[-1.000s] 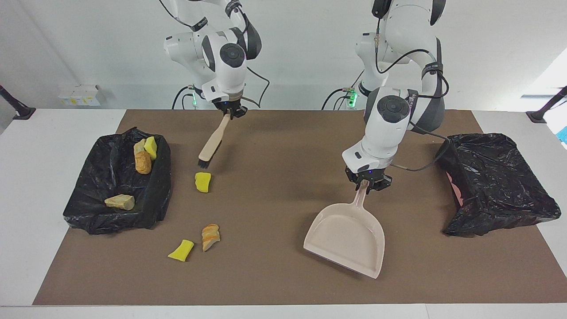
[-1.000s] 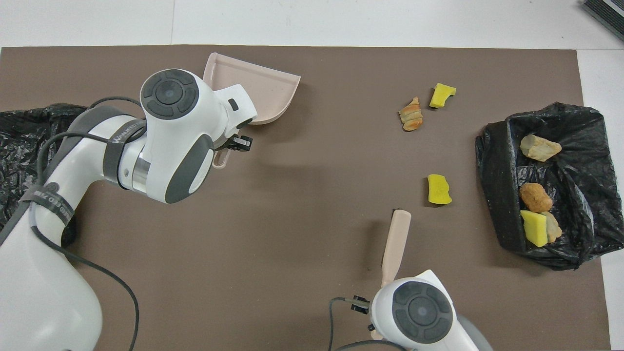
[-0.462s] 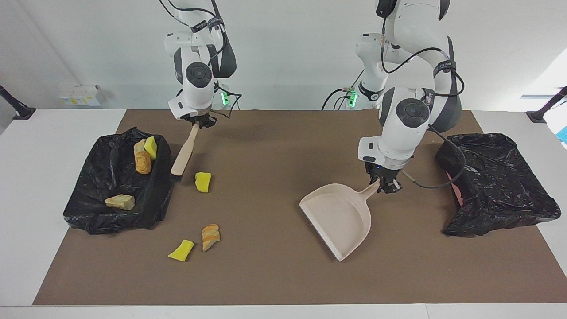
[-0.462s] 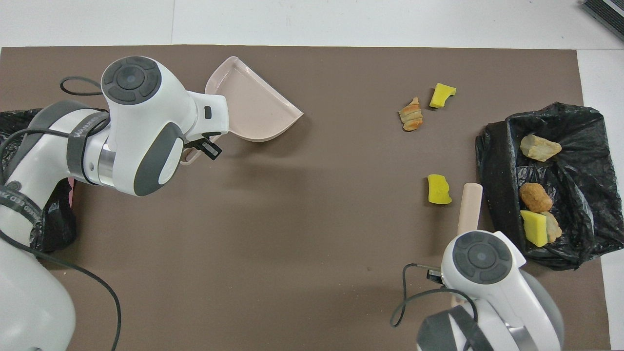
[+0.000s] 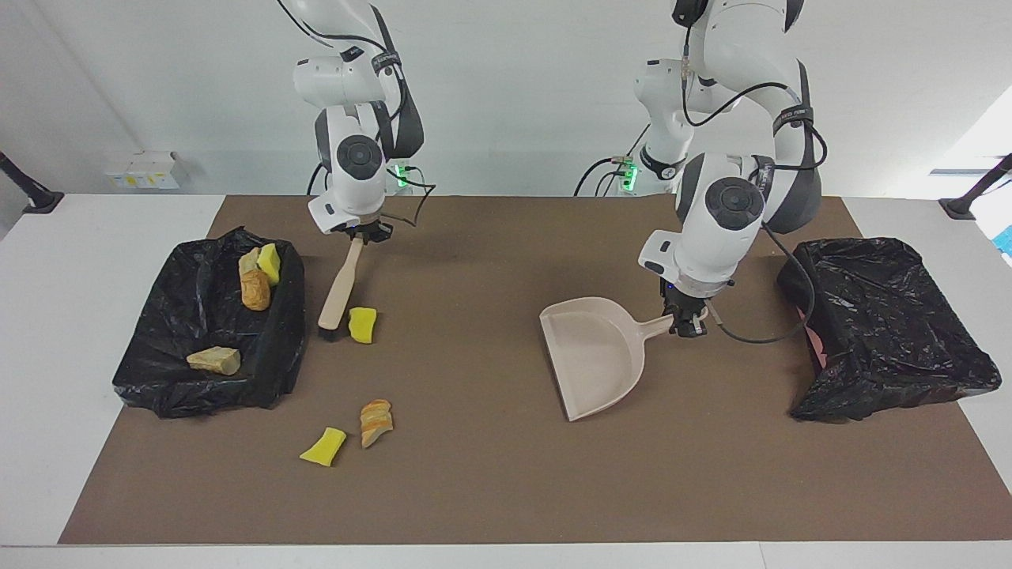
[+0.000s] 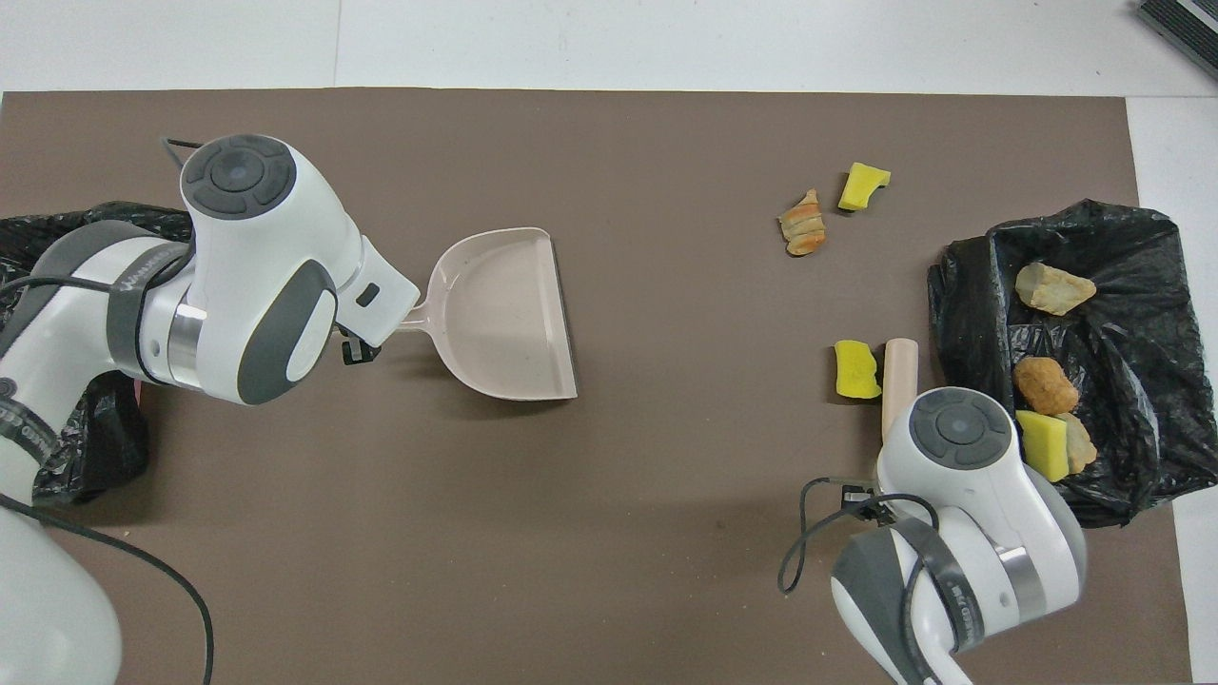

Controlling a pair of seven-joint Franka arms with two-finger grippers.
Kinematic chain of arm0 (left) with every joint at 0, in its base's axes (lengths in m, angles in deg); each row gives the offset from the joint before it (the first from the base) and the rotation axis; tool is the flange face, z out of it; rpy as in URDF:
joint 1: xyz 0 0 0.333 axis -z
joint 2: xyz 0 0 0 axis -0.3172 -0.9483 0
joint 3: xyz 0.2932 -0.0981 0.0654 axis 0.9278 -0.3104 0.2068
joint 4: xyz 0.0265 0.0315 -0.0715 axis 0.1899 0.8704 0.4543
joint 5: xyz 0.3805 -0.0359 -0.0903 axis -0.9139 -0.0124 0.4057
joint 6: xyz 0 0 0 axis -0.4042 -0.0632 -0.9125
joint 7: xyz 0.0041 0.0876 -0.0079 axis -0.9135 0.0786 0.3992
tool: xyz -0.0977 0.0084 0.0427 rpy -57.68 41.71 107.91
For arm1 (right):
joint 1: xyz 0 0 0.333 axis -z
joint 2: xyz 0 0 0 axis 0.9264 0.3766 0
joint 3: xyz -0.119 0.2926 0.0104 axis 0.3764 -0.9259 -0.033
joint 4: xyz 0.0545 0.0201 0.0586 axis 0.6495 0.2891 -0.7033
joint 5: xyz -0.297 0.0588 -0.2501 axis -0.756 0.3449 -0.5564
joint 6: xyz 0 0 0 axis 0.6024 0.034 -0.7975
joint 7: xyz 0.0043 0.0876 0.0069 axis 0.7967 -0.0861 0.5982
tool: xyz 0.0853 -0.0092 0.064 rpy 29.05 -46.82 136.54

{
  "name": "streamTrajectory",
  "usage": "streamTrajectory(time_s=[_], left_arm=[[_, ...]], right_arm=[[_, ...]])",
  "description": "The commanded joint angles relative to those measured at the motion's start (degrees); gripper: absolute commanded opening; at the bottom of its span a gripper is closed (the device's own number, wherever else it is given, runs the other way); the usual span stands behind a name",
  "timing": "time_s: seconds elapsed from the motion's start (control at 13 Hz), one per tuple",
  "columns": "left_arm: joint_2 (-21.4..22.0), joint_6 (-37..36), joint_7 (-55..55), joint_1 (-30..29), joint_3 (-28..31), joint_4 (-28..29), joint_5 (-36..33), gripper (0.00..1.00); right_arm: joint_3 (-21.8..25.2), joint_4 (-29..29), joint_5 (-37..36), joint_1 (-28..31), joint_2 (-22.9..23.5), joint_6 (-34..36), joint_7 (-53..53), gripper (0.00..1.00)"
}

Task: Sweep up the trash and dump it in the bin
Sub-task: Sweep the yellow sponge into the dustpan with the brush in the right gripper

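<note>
Right claw (image 5: 364, 234) is clamped shut on the top end of the brush (image 5: 340, 286) handle, over the brown mat (image 5: 490, 490) just beside the trash-filled bin (image 5: 207, 332) at the right arm's end of the counter (image 5: 55, 442). Brush hangs w/ handle sloping down, dark bristles at the mat btwn that bin's wall and a yellow chunk (image 5: 362, 324); bristles sit just beside the chunk, can't tell if touching. Left claw (image 5: 685, 324) is closed tight on the tip of the dustpan (image 5: 594, 356) handle, over the mat mid-counter. Pan is beige, handle running roughly level toward the left arm's end, open mouth facing the trash-filled bin but well apart from it; can't tell if its lip rests on the mat. Trash, relative to the trash-filled bin: yellow chunk beside the brush is just off the bin's wall; a tan bread lump (image 5: 375, 423) and a second yellow piece (image 5: 323, 446) lie close together on the mat, farther from the robots than the bin's wall and off its corner. Inside that bin: a yellow piece (image 5: 269, 261) and brown lump (image 5: 254, 289) at the end nearer the robots, plus a pale tan lump (image 5: 213, 360) farther from them. A second bin (image 5: 885, 324), black-lined too, sits at the left arm's end, well apart from the first.
</note>
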Motion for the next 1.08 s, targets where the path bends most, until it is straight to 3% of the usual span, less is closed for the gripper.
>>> streamTrajectory(time_s=[0.0,0.54,0.85,1.0], left_arm=[[8.11,8.75,-5.29,3.84,0.64,12.85,-0.22,0.00],[7.59,11.31,-9.60,8.85,0.64,15.06,-0.30,0.00],[7.59,11.84,-11.80,8.86,0.55,15.06,-0.30,0.00],[7.50,12.89,-12.60,8.77,0.55,15.15,-0.30,0.00]], right_arm=[[-0.42,-5.71,4.13,-2.98,5.35,1.43,-1.66,0.00],[-0.51,-9.24,18.18,-13.70,6.78,1.25,-7.54,0.00],[-0.51,-9.68,22.41,-19.23,6.69,0.37,-8.16,0.00],[-0.51,-13.44,22.60,-19.77,8.61,0.72,-10.17,0.00]])
